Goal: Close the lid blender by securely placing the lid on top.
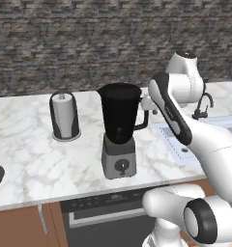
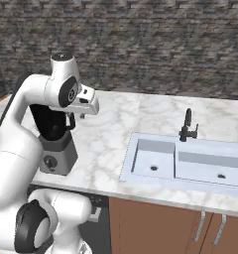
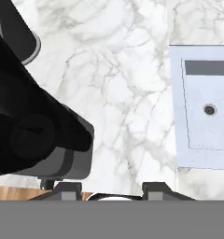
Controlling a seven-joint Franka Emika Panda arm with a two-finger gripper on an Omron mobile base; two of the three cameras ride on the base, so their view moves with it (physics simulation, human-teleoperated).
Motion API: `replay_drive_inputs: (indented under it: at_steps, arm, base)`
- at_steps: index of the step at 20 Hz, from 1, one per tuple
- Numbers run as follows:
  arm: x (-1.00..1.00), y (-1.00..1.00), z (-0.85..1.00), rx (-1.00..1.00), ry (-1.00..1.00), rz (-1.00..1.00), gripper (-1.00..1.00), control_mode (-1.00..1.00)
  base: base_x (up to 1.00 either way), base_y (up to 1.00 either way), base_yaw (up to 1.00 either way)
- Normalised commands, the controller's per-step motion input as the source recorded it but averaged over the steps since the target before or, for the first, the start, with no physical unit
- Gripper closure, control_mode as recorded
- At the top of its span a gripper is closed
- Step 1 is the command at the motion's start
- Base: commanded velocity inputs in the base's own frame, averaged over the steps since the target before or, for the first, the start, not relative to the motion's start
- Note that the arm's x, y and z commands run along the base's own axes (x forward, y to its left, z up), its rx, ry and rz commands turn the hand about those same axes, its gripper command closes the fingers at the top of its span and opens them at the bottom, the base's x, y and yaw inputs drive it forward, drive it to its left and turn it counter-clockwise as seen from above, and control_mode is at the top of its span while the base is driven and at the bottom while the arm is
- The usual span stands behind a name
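Marble counter [image 1: 31, 159] bears the unlabelled blender [image 1: 119, 130], open-topped.

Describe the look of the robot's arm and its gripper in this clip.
The arm is glossy white with rounded, bulbous links, dark grey-black bands and round caps at the joints, and a long black panel along one link. No cables or markings show. The gripper is small, with two short dark grey, blocky fingers.

The white arm rises from its base, bends forward at the elbow and folds back down at the wrist. The gripper [image 3: 112, 189] points straight down, its two dark fingertips [image 3: 67, 190] spread apart and holding nothing.
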Motion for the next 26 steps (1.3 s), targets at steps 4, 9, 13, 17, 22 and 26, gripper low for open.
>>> replay_drive_inputs:
  at_steps: [4,9,13,17,22,26]
  arm:
    - [-0.03,0.0,0.0,0.0,-0.02,0.0,-1.0,1.0]
    - [0.0,0.0,0.0,0.0,0.0,0.0,-1.0,1.0]
    - [0.0,0.0,0.0,0.0,0.0,0.0,-1.0,1.0]
    - [0.0,0.0,0.0,0.0,0.0,0.0,-1.0,1.0]
    - [0.0,0.0,0.0,0.0,0.0,0.0,-1.0,1.0]
    - [0.0,0.0,0.0,0.0,0.0,0.0,-1.0,1.0]
  base:
    - [-0.27,0.0,0.0]
    - [-0.87,0.07,-0.01]
    - [-0.29,0.79,-0.03]
    - [0.0,1.0,0.0]
    - [0.16,0.96,0.0]
    - [0.37,0.46,0.0]
